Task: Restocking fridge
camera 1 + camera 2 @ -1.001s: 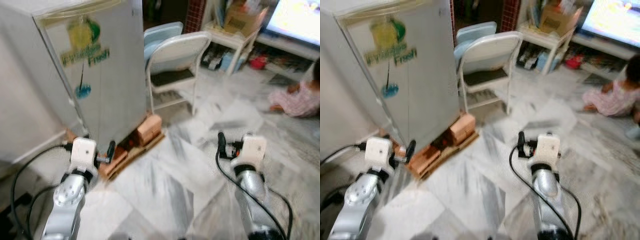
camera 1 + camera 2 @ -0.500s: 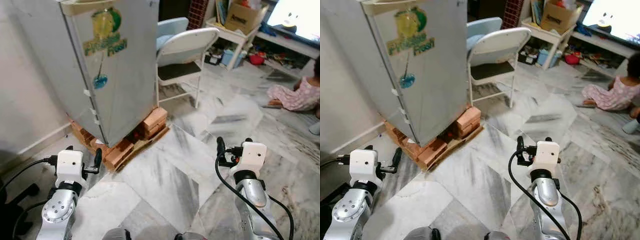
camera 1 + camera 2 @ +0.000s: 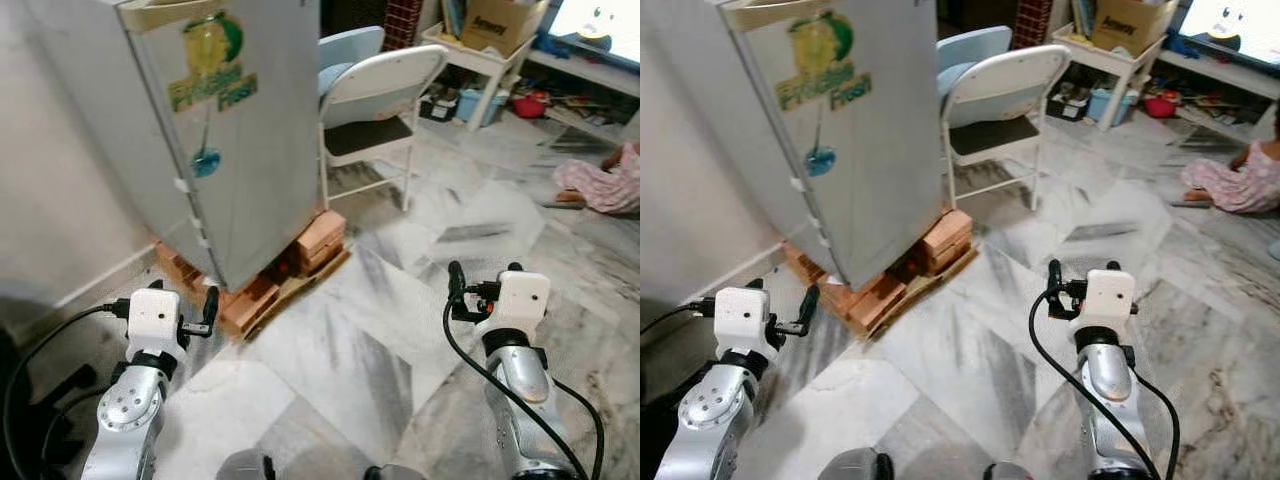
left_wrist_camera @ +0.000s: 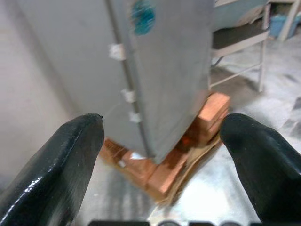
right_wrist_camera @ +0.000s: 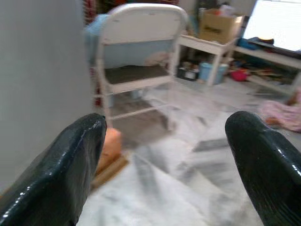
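Blur gone, camera swung, fridge [image 3: 215,130] nearer and left, person [image 3: 612,180] at right edge

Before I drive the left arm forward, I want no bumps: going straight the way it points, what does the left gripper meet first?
Probably the fridge: its lower corner, raised on bricks, sits dead ahead between the open left gripper fingers. Depth is unclear.
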Tool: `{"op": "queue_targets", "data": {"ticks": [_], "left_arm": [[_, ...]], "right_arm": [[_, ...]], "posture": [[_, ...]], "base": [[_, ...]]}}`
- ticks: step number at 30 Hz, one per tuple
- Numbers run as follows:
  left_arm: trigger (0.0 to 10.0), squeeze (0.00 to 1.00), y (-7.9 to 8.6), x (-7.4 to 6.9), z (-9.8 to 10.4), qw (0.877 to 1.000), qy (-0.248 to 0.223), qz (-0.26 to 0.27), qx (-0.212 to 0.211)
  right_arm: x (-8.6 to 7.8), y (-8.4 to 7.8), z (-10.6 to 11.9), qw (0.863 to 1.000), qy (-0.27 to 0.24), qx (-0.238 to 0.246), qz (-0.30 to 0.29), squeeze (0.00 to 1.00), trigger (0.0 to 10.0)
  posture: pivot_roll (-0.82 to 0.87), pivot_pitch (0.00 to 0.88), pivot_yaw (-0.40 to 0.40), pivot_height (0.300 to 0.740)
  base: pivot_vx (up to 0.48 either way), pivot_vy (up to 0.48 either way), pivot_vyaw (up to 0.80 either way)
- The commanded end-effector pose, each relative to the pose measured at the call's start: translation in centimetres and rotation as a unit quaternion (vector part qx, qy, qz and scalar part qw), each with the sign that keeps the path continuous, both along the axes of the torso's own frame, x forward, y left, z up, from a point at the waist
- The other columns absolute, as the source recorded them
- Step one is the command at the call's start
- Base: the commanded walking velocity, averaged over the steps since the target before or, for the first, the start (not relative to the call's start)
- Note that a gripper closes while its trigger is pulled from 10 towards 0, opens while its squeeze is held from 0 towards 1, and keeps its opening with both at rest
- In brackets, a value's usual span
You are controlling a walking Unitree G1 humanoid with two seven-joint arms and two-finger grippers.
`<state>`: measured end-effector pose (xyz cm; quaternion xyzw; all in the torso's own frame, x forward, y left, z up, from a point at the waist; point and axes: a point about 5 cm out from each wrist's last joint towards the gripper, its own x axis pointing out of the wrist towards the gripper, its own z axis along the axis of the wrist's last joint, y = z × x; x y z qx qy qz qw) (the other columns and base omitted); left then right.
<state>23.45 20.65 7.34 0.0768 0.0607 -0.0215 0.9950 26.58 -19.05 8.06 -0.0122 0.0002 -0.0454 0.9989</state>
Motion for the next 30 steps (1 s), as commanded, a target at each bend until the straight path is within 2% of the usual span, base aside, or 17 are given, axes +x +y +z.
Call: {"op": "queue_targets", "data": {"ticks": [1, 6, 13, 18, 25, 30], "left_arm": [[10.0, 0.0, -0.3, 0.3, 0.2, 1.0, -0.001, -0.006, -0.007], [10.0, 0.0, -0.3, 0.3, 0.1, 1.0, 0.001, -0.003, -0.008], [10.0, 0.0, 0.0, -0.2, -0.4, 1.0, 0.018, 0.004, -0.013], [10.0, 0.0, 0.0, 0.6, 0.3, 1.0, -0.001, -0.005, -0.005], [10.0, 0.0, -0.6, 1.3, 1.0, 1.0, -0.016, -0.024, -0.004], [10.0, 0.0, -0.7, 1.6, 1.1, 1.0, -0.019, -0.024, -0.008]], "right_arm": [[-0.1, -0.4, -0.1, 1.0, 0.005, -0.005, -0.002, 0.0, 10.0], [-0.1, -0.3, -0.1, 1.0, 0.005, -0.005, 0.001, 0.0, 10.0], [-0.7, -1.1, -1.5, 0.999, 0.033, -0.007, -0.005, 0.0, 10.0], [0.6, -0.3, -0.4, 1.0, 0.009, -0.003, 0.004, 0.0, 10.0], [1.2, 0.6, 0.0, 1.0, 0.0, -0.003, 0.02, 0.0, 10.0], [1.4, 0.6, 0.1, 1.0, -0.001, -0.003, 0.019, 0.0, 10.0]], "posture": [[0.03, 0.088, -0.006, 0.74], [0.03, 0.088, 0.001, 0.74], [0.04, 0.08, -0.003, 0.74], [0.04, 0.095, 0.005, 0.74], [0.04, 0.102, -0.002, 0.74], [0.04, 0.103, -0.005, 0.74]], "base": [[0.0, 0.42, -0.8], [0.0, 0.42, -0.8], [0.0, 0.419, -0.45], [0.0, 0.42, -0.43], [0.298, 0.374, -0.77], [0.355, 0.322, -0.8]]}}
